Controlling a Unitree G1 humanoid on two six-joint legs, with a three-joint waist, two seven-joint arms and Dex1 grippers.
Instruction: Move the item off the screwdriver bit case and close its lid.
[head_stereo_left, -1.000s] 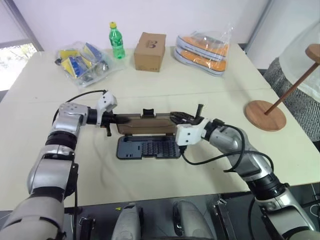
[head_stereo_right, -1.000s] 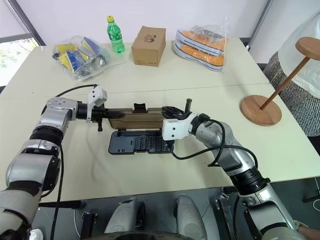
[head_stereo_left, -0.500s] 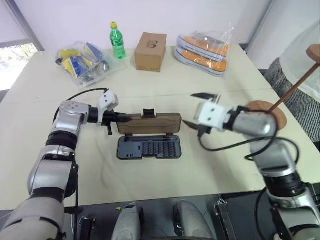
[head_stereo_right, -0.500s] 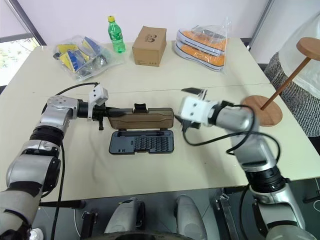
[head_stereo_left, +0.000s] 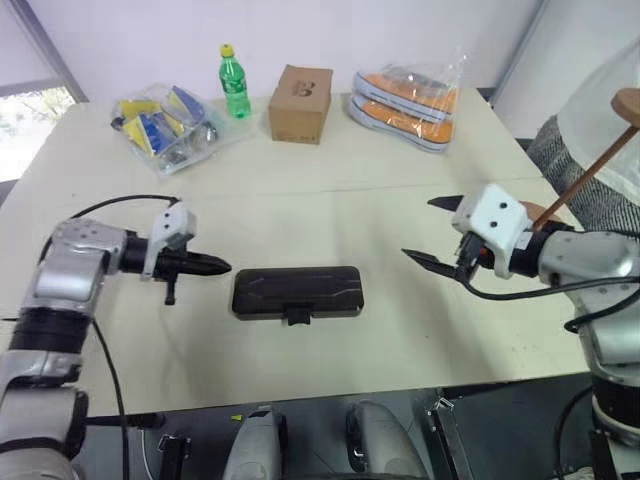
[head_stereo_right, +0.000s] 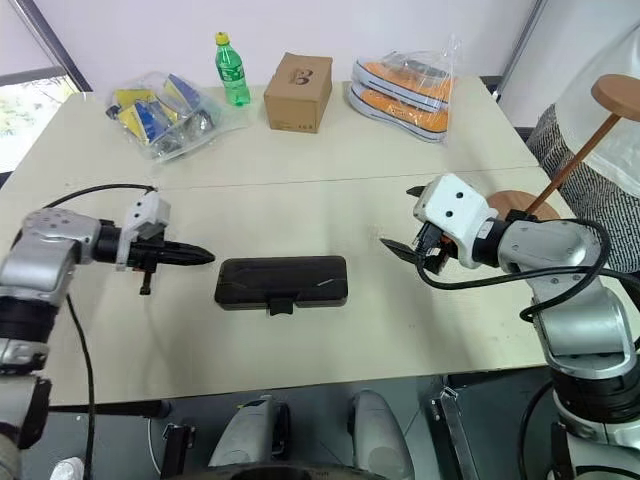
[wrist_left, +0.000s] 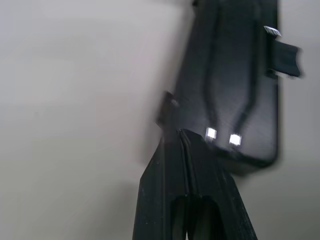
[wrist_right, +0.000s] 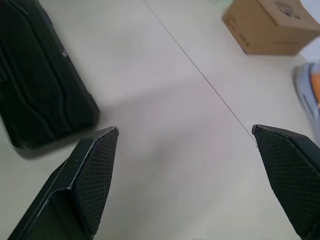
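So the big cream table (head_stereo_left: 330, 180) takes up most of the scene, and the stuff at the far edge sits well beyond both grippers: a bag of orange shoes (head_stereo_left: 405, 105), a clear bag of blue and yellow packets (head_stereo_left: 165, 115), a brown cardboard box (head_stereo_left: 300, 103) and a green bottle (head_stereo_left: 233, 80). Off behind the right gripper (head_stereo_left: 437, 232) is the wooden stand (head_stereo_left: 560, 190), its base disc on the table mostly hidden by that gripper's white housing, its rod slanting up toward the top disc at the frame edge, next to a person's light sleeve (head_stereo_left: 600, 120). The screwdriver bit case (head_stereo_left: 296, 292) lies flat between the two grippers, nothing on it, lid (head_stereo_right: 282, 279) down over the tray with the little latch tab (head_stereo_left: 296, 317) poking out on the near long edge. The left gripper (head_stereo_left: 217, 266) hangs just beside the case's left end, tip aimed at it, fingers pinched together with nothing between them, not touching the case. The right one is well apart from the case's right end, jaws spread wide and empty.
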